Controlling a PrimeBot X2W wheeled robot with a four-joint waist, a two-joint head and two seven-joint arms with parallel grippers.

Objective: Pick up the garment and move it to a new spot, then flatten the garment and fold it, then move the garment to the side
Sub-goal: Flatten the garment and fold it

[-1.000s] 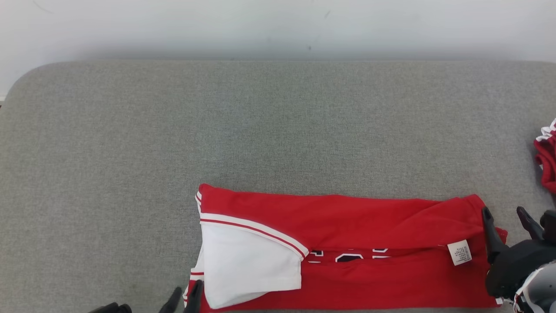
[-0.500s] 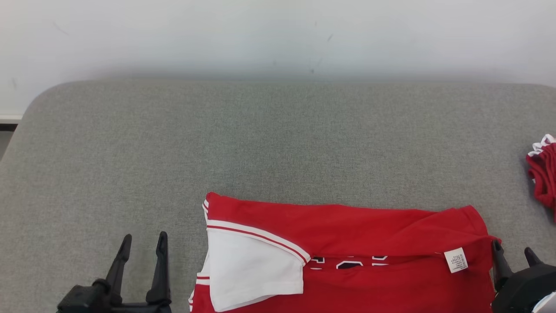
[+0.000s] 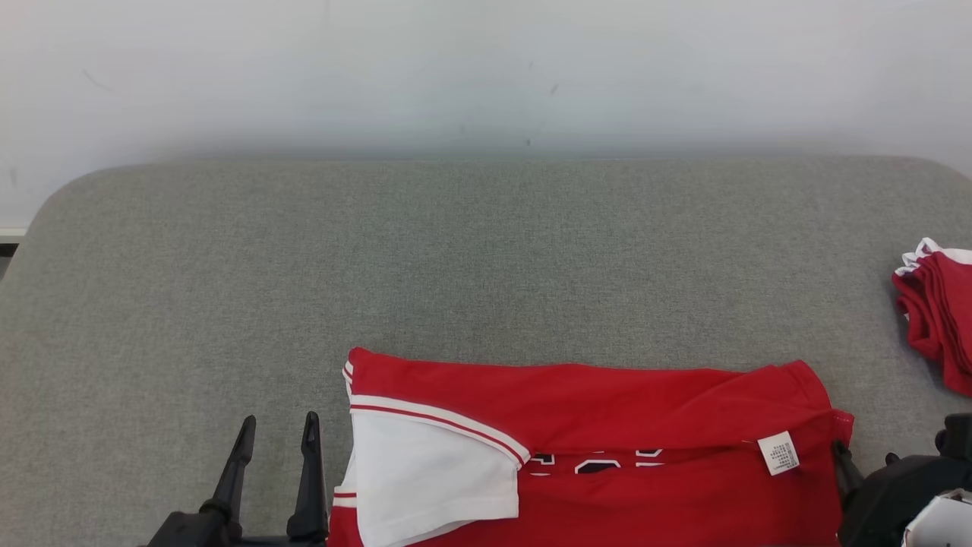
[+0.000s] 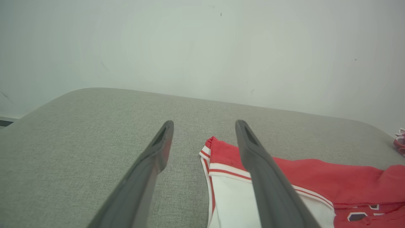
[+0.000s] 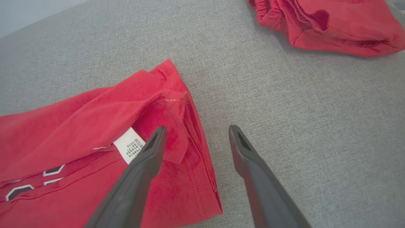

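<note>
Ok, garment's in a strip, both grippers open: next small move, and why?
Probably shift the right gripper onto the garment's right end and pinch: its fingers stand open beside that end, and the strip looks ready for a crosswise fold.

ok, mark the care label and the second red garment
small white printed care label [image 3: 779, 453]: head view, the label's middle.
crumpled red fabric garment [image 3: 940, 319]: head view, far right, its bunched red body.
</note>
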